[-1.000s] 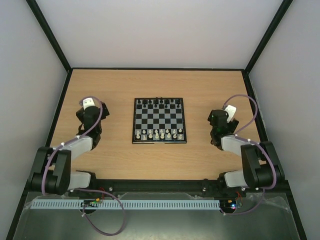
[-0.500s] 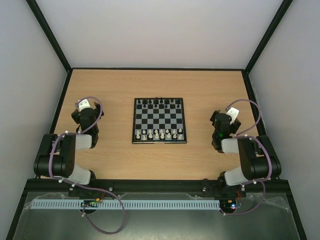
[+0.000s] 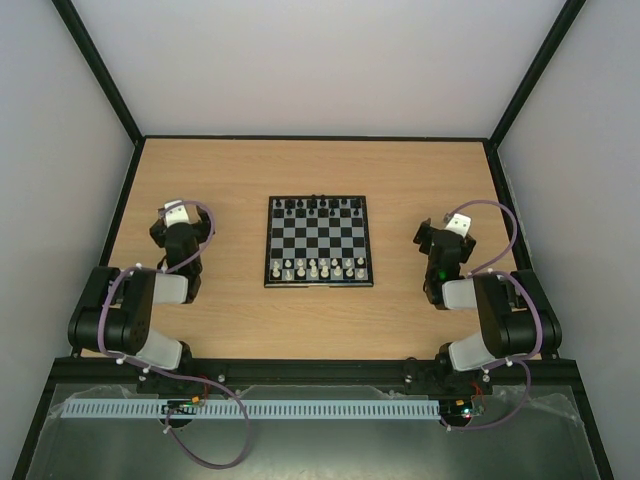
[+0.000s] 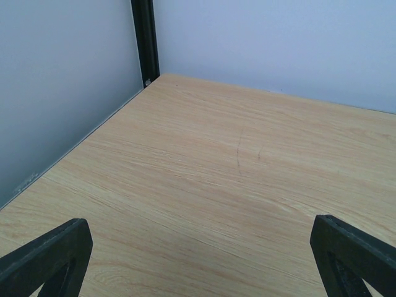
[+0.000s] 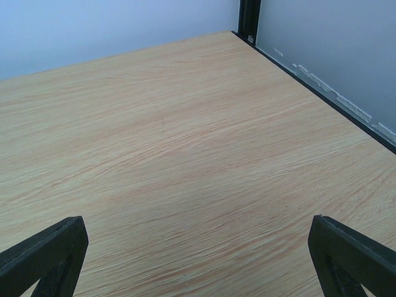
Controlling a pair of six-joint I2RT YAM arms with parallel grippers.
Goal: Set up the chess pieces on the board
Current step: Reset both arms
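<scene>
The board (image 3: pixel 318 241) lies at the table's middle in the top view. Cream-white chess pieces (image 3: pixel 318 267) stand in its two near rows; tiny black figures (image 3: pixel 318 206) stand along its far rows. My left gripper (image 3: pixel 176 222) is folded back left of the board, well apart from it. My right gripper (image 3: pixel 445 233) is folded back to the board's right. Both wrist views show only bare wood between widely spread fingertips (image 4: pixel 46 257) (image 5: pixel 352 253); both grippers are open and empty. The board is out of both wrist views.
The wooden table (image 3: pixel 240 170) is fenced by a black frame and pale walls. The left wrist view shows the far left corner post (image 4: pixel 145 37). The right wrist view shows the far right corner post (image 5: pixel 249 17).
Both arms have stayed folded back near their bases. The left gripper has shifted slightly; the right gripper has turned a little. The pieces have not moved.
</scene>
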